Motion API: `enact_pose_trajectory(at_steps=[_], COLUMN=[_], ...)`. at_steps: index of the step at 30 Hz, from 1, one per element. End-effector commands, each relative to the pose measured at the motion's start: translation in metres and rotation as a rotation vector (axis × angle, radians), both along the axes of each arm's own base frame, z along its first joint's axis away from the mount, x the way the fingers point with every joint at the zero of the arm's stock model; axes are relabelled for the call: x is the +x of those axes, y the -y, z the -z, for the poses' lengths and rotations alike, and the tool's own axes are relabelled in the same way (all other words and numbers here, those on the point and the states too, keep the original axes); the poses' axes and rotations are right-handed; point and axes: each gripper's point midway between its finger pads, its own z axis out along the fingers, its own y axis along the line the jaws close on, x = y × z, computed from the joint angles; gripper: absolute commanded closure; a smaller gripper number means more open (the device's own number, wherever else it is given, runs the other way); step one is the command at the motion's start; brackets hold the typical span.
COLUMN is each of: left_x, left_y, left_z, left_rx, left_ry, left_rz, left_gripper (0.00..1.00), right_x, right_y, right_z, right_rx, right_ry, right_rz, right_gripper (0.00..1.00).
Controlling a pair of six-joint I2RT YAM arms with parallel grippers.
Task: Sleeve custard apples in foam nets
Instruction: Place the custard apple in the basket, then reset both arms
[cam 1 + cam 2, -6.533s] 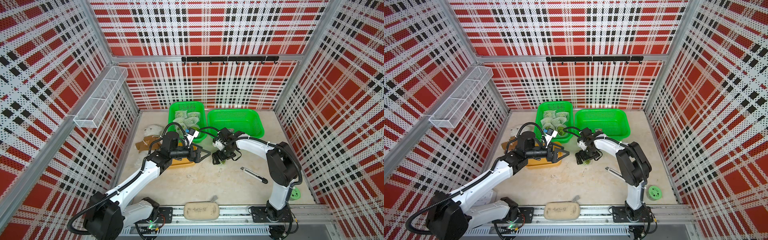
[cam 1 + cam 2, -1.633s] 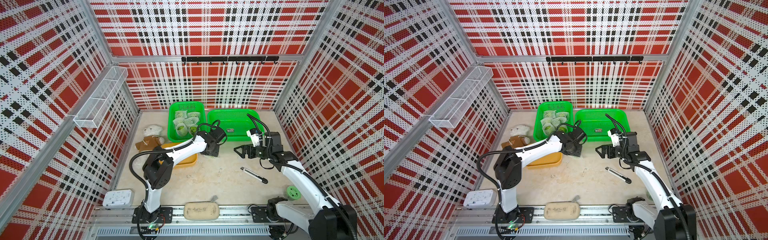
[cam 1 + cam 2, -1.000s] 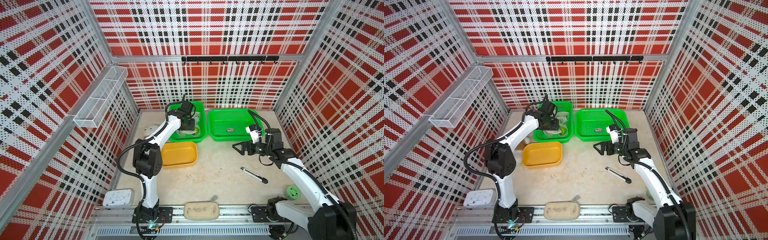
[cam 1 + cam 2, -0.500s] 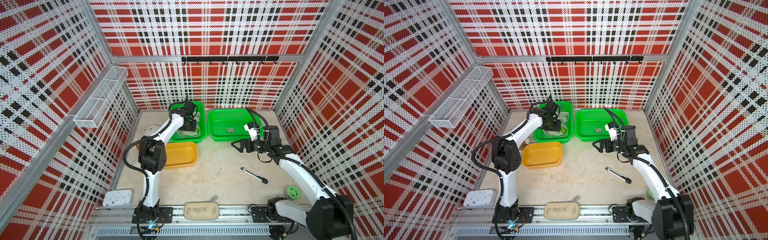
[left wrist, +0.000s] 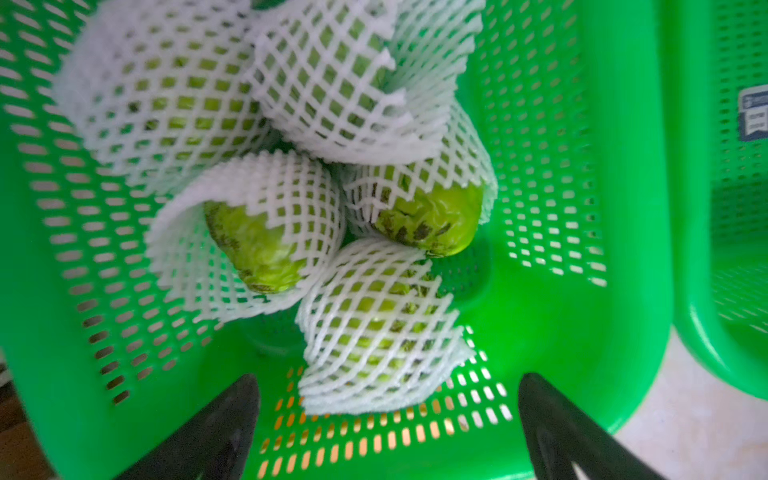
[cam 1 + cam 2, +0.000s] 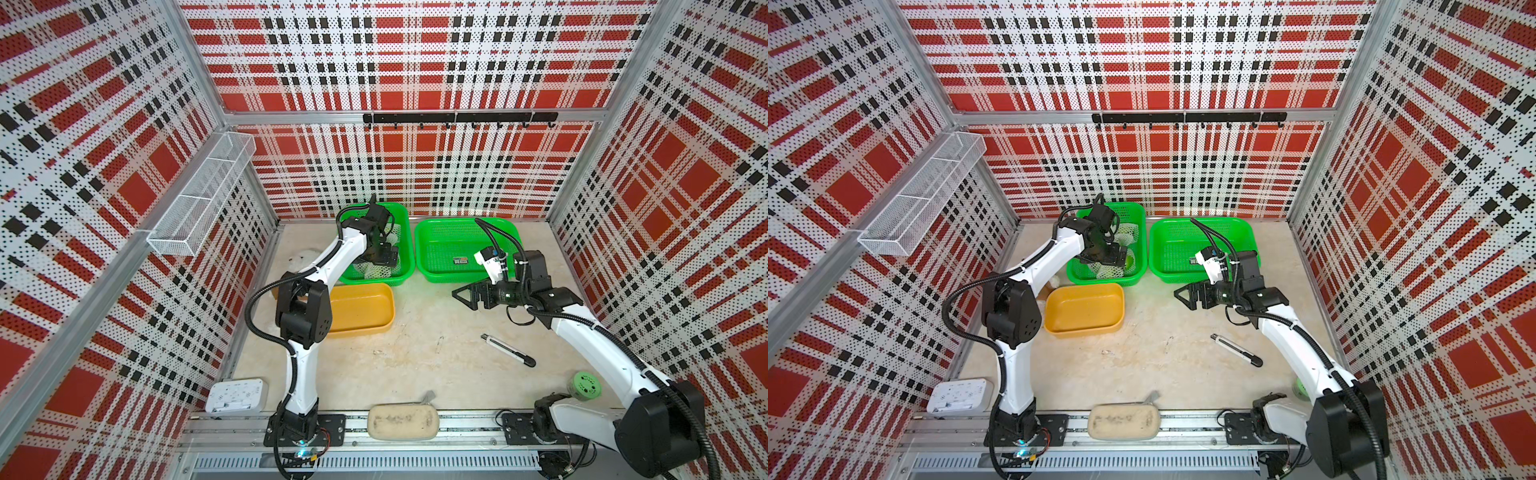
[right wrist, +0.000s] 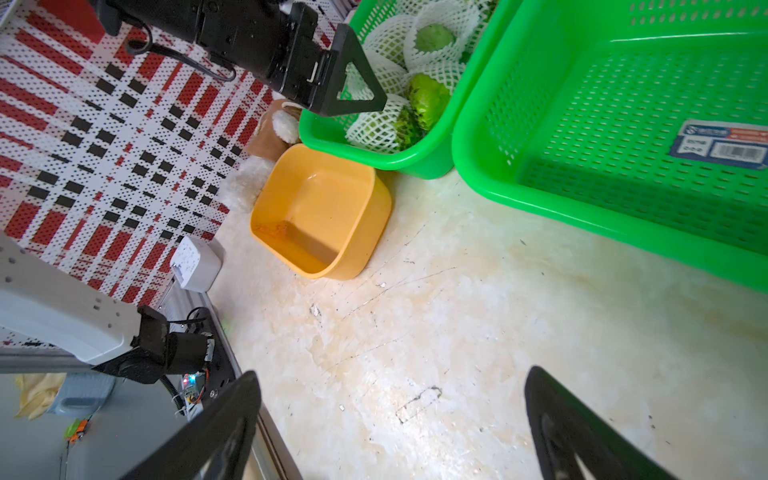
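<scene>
Several custard apples [image 5: 428, 216] lie in the left green basket [image 6: 405, 232], each wrapped in white foam nets [image 5: 324, 83]. In the left wrist view the nearest sleeved fruit [image 5: 374, 328] rests on the basket floor, just ahead of my left gripper [image 5: 388, 382]. That gripper is open, its fingers apart from the fruit. In both top views my left gripper [image 6: 384, 259] [image 6: 1115, 257] hangs above this basket. My right gripper [image 6: 465, 293] [image 7: 390, 378] is open over bare table, with nothing between its fingers.
A second green basket [image 6: 511, 249] with a label stands right of the first. In front of the left basket sits a yellow tub [image 6: 361, 307], with a plush bear [image 6: 305, 255] behind it. Nearer me lie a pen-like tool [image 6: 508, 350], a white device [image 6: 237, 395], a beige pouch [image 6: 403, 422] and a green round container [image 6: 585, 386].
My left gripper carried a sleeved fruit from the table middle to the left basket, then opened and let it go there. My right arm drew back to the right.
</scene>
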Motion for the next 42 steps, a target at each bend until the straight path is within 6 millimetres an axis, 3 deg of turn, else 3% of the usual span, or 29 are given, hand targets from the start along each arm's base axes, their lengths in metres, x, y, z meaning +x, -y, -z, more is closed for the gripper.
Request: enact_pose_trajectory(at_steps=[1,3,7,13,15,17,20,21,24,27,31,34,35,37,40,42], left_x=[-0.011,-0.024,-0.054,-0.088,-0.1,-0.104,-0.108,-0.106,-0.098,-0.078,-0.056,-0.056,-0.056,-0.062,-0.052,-0.057], left_y=[-0.024,-0.033,-0.039,-0.065,-0.071,-0.08,-0.083,-0.097,-0.11,-0.126,-0.134,-0.135,-0.135,-0.148,-0.141,-0.144], left_z=[-0.054,-0.067,-0.074,-0.07,-0.058,-0.035,-0.019,-0.015,-0.002,0.006,0.011,0.032,0.026,0.032,0.03,0.032], left_rx=[-0.041,-0.052,-0.058,-0.014,0.005,0.007,0.047,0.069,0.02,-0.054,-0.064,-0.038,-0.069,-0.032,-0.046,-0.023], left_ry=[0.097,0.141,0.318,0.842,0.917,0.876,0.817,0.823,0.877,0.912,0.88,0.91,0.987,0.924,0.939,0.93], left_rz=[-0.015,-0.015,0.059,0.064,0.083,0.079,0.113,0.084,0.054,-0.003,0.005,0.024,0.009,-0.037,-0.02,-0.032], left_gripper=[0.01,0.01,0.01,0.01,0.01,0.01,0.01,0.01,0.01,0.01,0.01,0.01,0.01,0.01,0.01,0.01], right_x=[0.008,0.013,0.031,0.061,0.071,0.078,0.086,0.087,0.089,0.091,0.095,0.092,0.095,0.099,0.098,0.099], right_y=[-0.007,-0.003,0.02,0.072,0.091,0.107,0.127,0.131,0.143,0.158,0.188,0.193,0.193,0.196,0.207,0.217], right_z=[-0.012,-0.002,0.018,0.051,0.06,0.062,0.063,0.066,0.075,0.068,0.086,0.09,0.091,0.09,0.09,0.093], right_rx=[-0.003,-0.04,-0.161,-0.399,-0.46,-0.493,-0.566,-0.559,-0.545,-0.517,-0.456,-0.459,-0.462,-0.47,-0.481,-0.505], right_ry=[0.073,0.064,0.173,0.411,0.445,0.427,0.514,0.545,0.639,0.751,0.707,0.69,0.675,0.684,0.662,0.625], right_rz=[-0.029,-0.003,0.11,0.33,0.427,0.479,0.549,0.563,0.621,0.713,0.838,0.865,0.862,0.881,0.946,1.007], right_gripper=[0.0,0.0,0.0,0.0,0.0,0.0,0.0,0.0,0.0,0.0,0.0,0.0,0.0,0.0,0.0,0.0])
